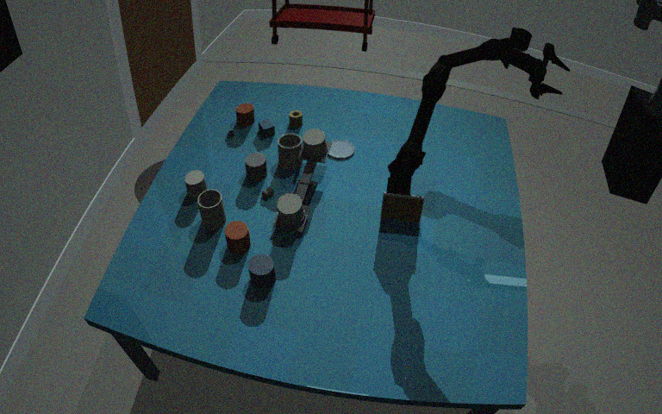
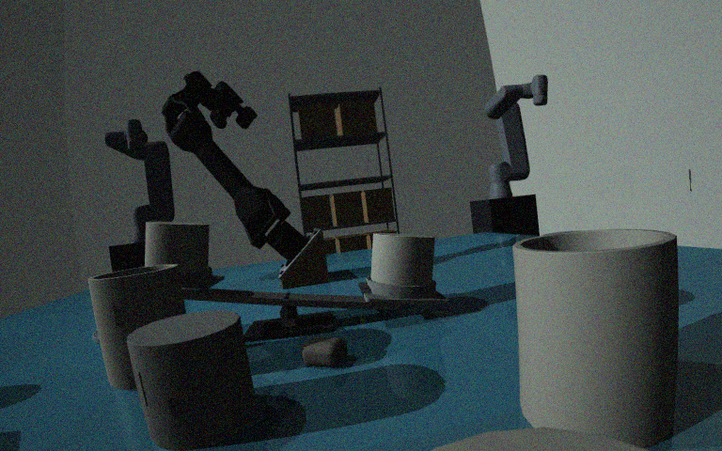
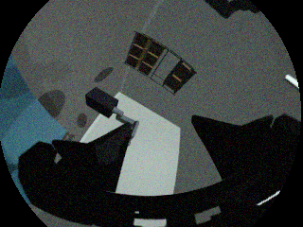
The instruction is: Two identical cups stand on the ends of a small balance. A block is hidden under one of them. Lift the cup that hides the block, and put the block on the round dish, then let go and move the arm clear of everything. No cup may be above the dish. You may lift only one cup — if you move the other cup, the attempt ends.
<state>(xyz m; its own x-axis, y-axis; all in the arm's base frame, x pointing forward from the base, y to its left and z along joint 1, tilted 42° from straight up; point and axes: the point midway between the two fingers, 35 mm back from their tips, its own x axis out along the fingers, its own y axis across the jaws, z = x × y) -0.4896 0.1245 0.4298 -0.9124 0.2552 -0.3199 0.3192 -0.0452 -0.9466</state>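
Block hidden beneath a cup [image 1: 289, 204]; end effector [image 1: 552, 72] raised, wide apart, empty.

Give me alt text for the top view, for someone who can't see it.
A dark robot arm rises from its base on a blue table, its open, empty gripper raised past the far edge. To its left stand many cups and cylinders around a small balance carrying two grey cups, with a round dish beside the farther one.

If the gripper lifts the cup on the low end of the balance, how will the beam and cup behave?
The low-end cup looks rigid with straight walls, so the open gripper should grasp it without it deforming. The beam pivots on a narrow post, so it will probably swing once unloaded, possibly disturbing the other cup.
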